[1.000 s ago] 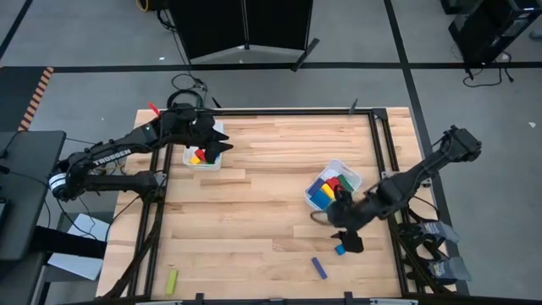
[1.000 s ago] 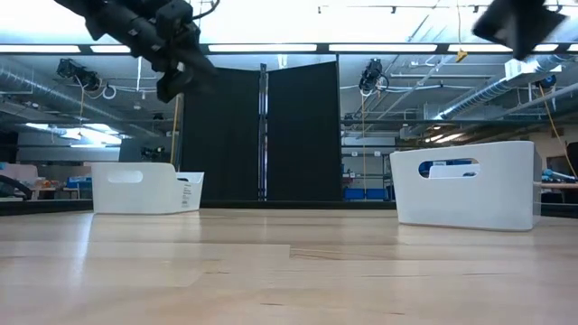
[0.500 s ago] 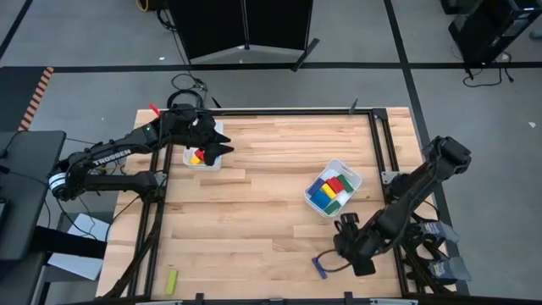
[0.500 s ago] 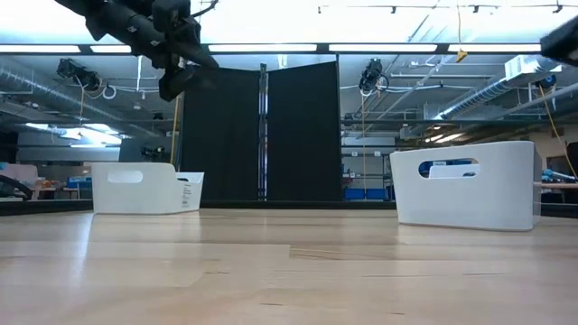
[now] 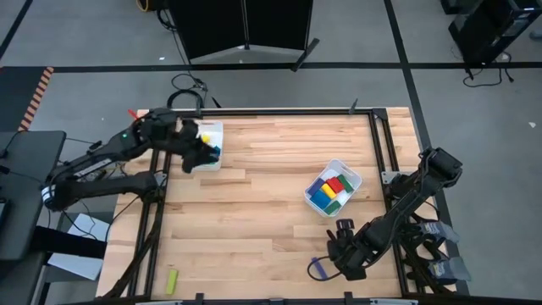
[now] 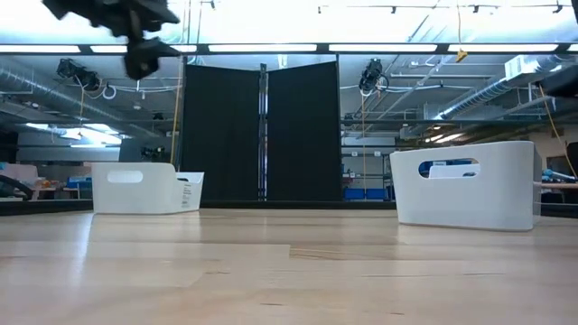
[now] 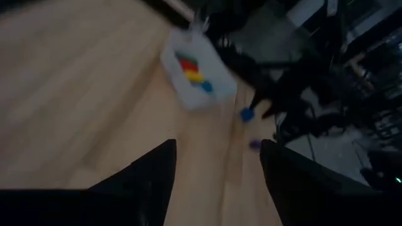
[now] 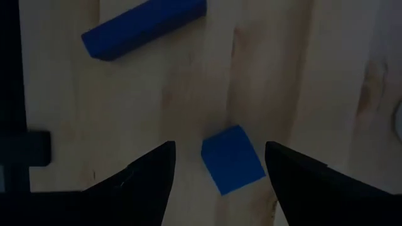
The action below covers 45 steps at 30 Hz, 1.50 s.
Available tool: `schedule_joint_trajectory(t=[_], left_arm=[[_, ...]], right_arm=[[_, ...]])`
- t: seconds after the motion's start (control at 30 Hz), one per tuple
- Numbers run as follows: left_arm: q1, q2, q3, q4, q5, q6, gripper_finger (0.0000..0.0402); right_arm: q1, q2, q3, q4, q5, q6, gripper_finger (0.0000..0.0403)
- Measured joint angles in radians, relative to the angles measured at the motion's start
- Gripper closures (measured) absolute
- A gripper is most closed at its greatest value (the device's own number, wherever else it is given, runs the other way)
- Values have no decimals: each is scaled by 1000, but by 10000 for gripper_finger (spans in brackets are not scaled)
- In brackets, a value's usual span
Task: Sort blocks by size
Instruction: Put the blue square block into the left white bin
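From above, the left gripper hangs over the near edge of the left white bin at the far left of the wooden surface, hiding most of that bin's contents; only a bit of yellow and blue shows beside it. The left wrist view shows its fingers spread apart and empty, looking across the surface toward the right bin with red, yellow and blue pieces inside, and a blue cube and a purple-blue piece lying on the wood beyond it. The low view shows this gripper raised well above the surface, with the two bins standing upright at the back.

A yellow-green bar lies alone near the front left corner, well apart from everything else.

The right bin holds blue, red, yellow and green blocks packed together.

At the front right, the right gripper is low over the surface, and its body covers one of the blocks there in the high view. The right wrist view shows them: a small blue cube sits on the wood between the released, open fingers, untouched, and a longer blue bar lies just beyond it, apart from the cube.
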Motion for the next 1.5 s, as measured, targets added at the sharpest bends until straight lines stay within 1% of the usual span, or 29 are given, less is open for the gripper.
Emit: schedule_joint_trajectory(t=[0.1,0.2,0.3,0.47,0.6,0.83,0.97,1.17,1.5], left_arm=[[-47,-47,0,-125,-42,-27,172],[-97,-75,0,-196,-96,-47,178],[-138,-79,0,-194,-143,-71,182],[-188,-65,0,-196,-174,-83,183],[-211,-60,0,-193,-213,-90,183],[-224,-60,0,-193,-238,-95,183],[-224,-60,0,-193,-238,-98,183],[-224,-60,0,-192,-238,-108,183],[-224,-60,0,-192,-237,-108,183]], right_arm=[[0,0,0,-1,17,2,146],[0,-2,0,-2,21,-11,144],[0,-2,-13,-2,22,-26,146],[0,-3,-39,7,17,-35,149],[0,-3,-69,51,0,-39,147],[0,-3,-119,86,-13,-43,152],[0,-3,-155,128,-46,-63,160],[-11,-3,-163,187,-50,-100,173],[-29,3,-172,211,-39,-168,217]])
